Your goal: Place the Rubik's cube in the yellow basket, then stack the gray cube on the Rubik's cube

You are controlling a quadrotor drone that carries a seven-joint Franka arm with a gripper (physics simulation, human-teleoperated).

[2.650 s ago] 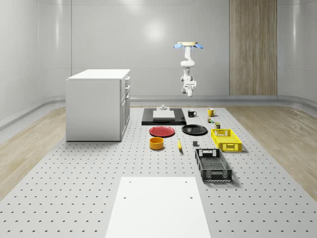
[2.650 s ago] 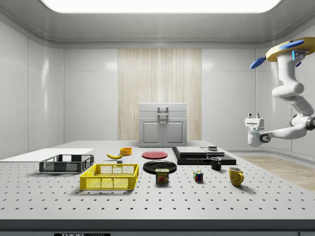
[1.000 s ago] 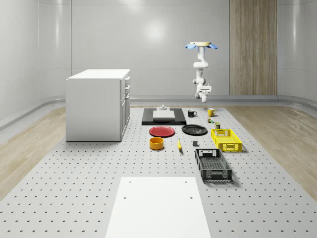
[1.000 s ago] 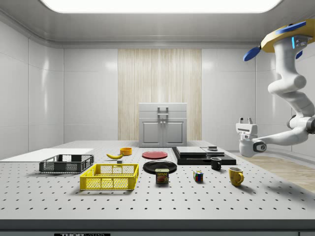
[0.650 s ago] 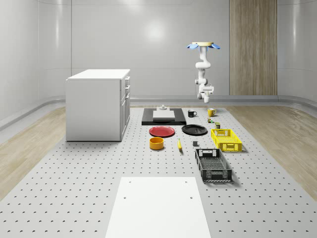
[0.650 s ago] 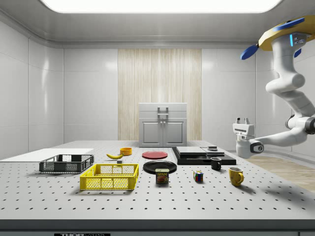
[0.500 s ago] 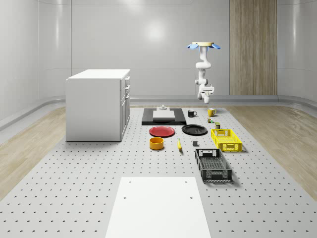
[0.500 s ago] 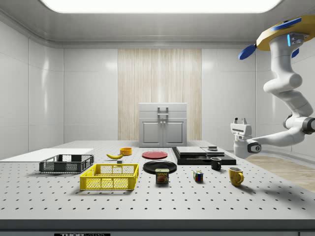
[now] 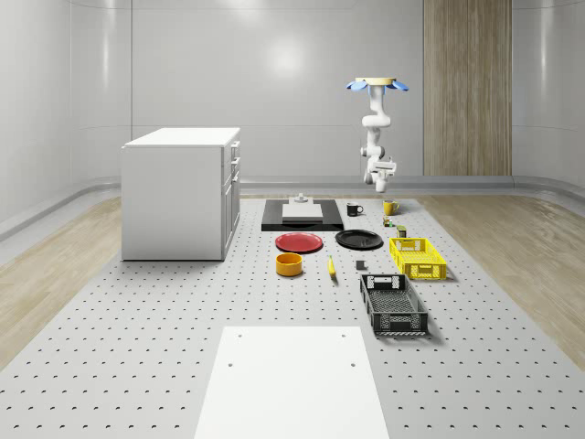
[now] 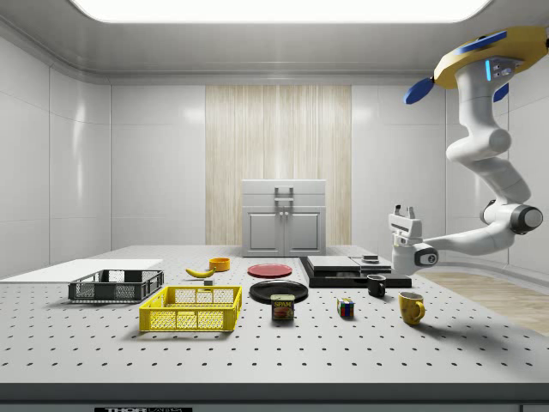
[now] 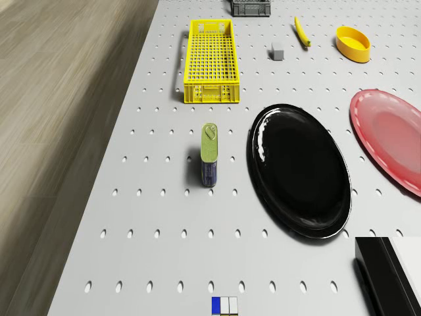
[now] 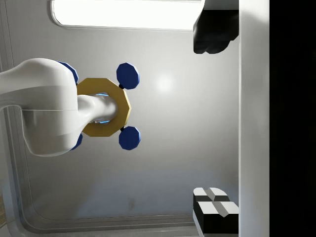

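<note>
**Rubik's cube on the desk, drone hovering at the far end**

Rubik's cube [image 10: 346,308] sits on the perforated desk [image 10: 274,352], between the tin can [image 10: 282,307] and the yellow mug [image 10: 411,307] in the side view. In the drone view the cube [image 11: 224,306] lies well apart from the yellow basket [image 11: 211,61], with the can [image 11: 210,155] standing between them. The gray cube [image 11: 277,51] rests on the desk just beside the basket, near the banana [image 11: 300,32] and the yellow bowl [image 11: 352,43].

Drone [image 10: 474,58] hovers high above the desk's far end in the whole-scene view — over the area of the black mug [image 9: 354,209] and the yellow mug. The arm hangs down and bends, carrying the gripper [image 10: 402,213] in the air above the black mug [image 10: 376,286], its fingers [image 10: 396,209] pointing upward. The fingers hold nothing and stand apart with a gap between them.

A black plate [image 11: 300,170], a red plate [image 11: 389,139] and a black basket [image 9: 393,305] also lie on the desk.
</note>
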